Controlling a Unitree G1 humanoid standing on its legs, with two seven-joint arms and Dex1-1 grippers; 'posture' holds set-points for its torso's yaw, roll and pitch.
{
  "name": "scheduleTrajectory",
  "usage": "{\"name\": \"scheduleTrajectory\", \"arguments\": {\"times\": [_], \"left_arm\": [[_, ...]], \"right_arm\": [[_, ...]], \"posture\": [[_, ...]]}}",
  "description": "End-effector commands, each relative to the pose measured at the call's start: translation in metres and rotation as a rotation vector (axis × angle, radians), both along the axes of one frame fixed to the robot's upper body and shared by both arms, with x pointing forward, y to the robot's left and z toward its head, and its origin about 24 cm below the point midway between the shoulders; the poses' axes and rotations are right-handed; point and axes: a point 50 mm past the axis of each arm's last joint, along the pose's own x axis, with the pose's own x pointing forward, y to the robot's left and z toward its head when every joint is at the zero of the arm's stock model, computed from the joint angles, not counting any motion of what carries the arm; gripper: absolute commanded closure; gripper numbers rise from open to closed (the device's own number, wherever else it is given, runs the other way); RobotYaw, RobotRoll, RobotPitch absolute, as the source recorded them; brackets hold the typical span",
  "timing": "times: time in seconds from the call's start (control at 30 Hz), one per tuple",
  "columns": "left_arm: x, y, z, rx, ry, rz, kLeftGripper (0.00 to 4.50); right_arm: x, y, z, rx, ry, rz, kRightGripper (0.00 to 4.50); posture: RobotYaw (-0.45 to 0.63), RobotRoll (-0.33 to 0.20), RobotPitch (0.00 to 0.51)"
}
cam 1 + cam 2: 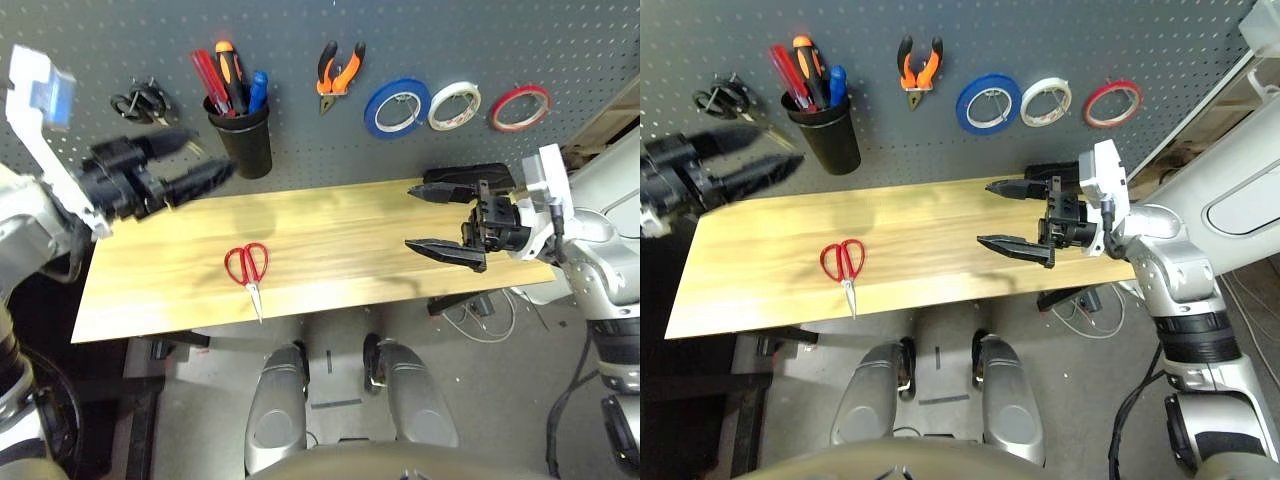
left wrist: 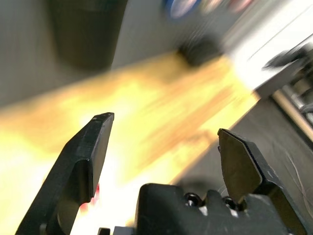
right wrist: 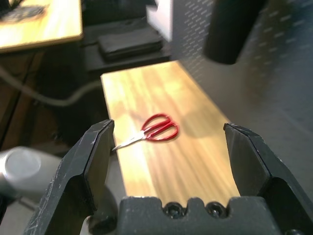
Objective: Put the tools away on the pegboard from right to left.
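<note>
Both pincers are released and empty. The red-handled scissors (image 1: 247,268) lie flat on the tabletop (image 1: 350,235), below the left pincer (image 1: 180,170) and well apart from the right pincer (image 1: 445,218). To grasp them well, I would descend over the handle loops, then carry them to a free pegboard (image 1: 400,40) hook.

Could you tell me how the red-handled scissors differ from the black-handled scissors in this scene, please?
The red-handled scissors lie flat on the wooden table, while the black-handled scissors hang on the pegboard. Their handles are red against black. The red pair lies alone in the open; the black pair hangs beside the black cup. Both pairs are closed, and neither is in a gripper.
</note>
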Motion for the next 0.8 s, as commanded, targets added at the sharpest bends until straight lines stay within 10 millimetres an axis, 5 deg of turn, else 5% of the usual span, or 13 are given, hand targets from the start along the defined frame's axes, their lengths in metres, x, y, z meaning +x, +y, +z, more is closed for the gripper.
{"name": "scheduleTrajectory", "arguments": {"times": [0.03,0.3,0.8], "left_arm": [[0.001,0.008,-0.031,0.078,0.101,0.142,0.02],[0.017,0.011,-0.098,0.158,0.210,0.318,0.02],[0.046,0.027,-0.159,0.185,0.191,0.585,0.02]], "right_arm": [[-0.004,0.008,-0.012,-0.028,-0.020,0.015,0.00],[-0.019,0.028,-0.035,-0.035,-0.054,-0.030,0.00],[-0.052,0.027,-0.042,-0.029,-0.019,-0.038,0.00]], "posture": [[0.10,0.000,0.229],[0.02,0.000,0.269],[-0.10,0.000,0.346]]}}
